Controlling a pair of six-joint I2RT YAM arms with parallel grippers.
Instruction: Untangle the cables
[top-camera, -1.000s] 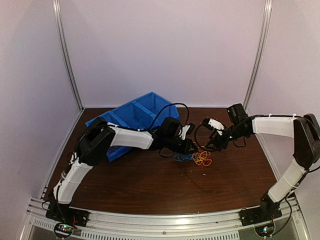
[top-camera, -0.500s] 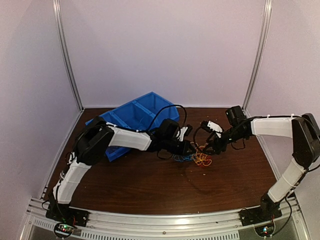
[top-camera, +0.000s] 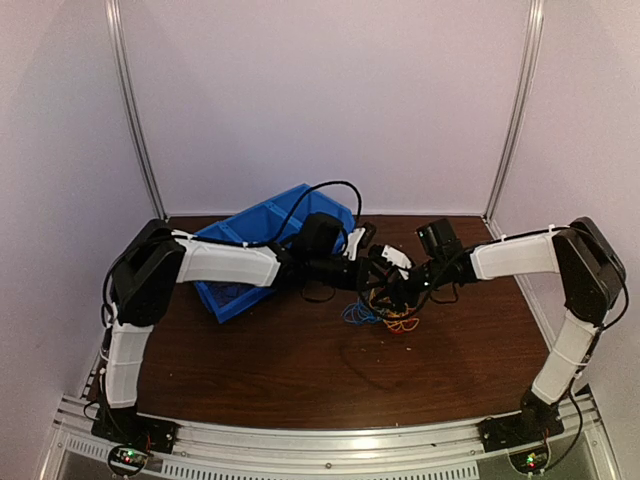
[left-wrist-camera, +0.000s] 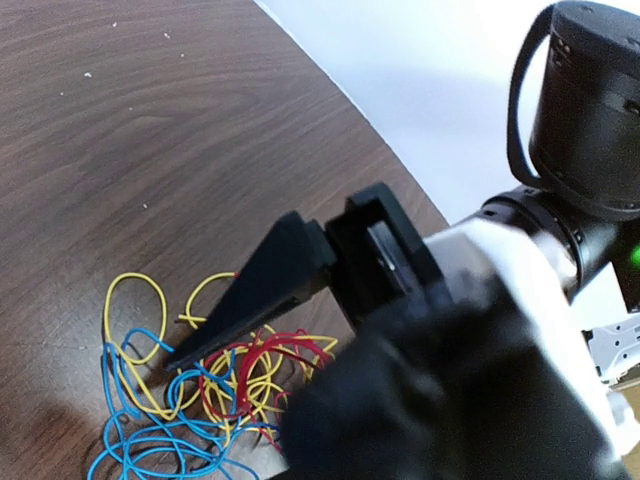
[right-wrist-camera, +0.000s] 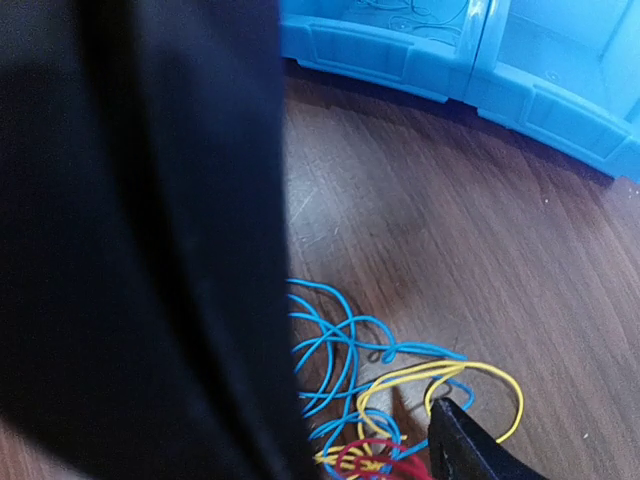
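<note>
Over the cables, heaped just right of the blue bin, left gripper and right gripper meet, can't tell if either is open or clamped, and pulling blind could cinch the tangle tighter.

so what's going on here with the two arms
Two robot arms meet over a tangle of red, blue and yellow cables in the middle of the table. The left gripper and the right gripper both have their fingers down at the pile, near a blue bin. The cables lie knotted together; whether either holds a strand can't be told.
</note>
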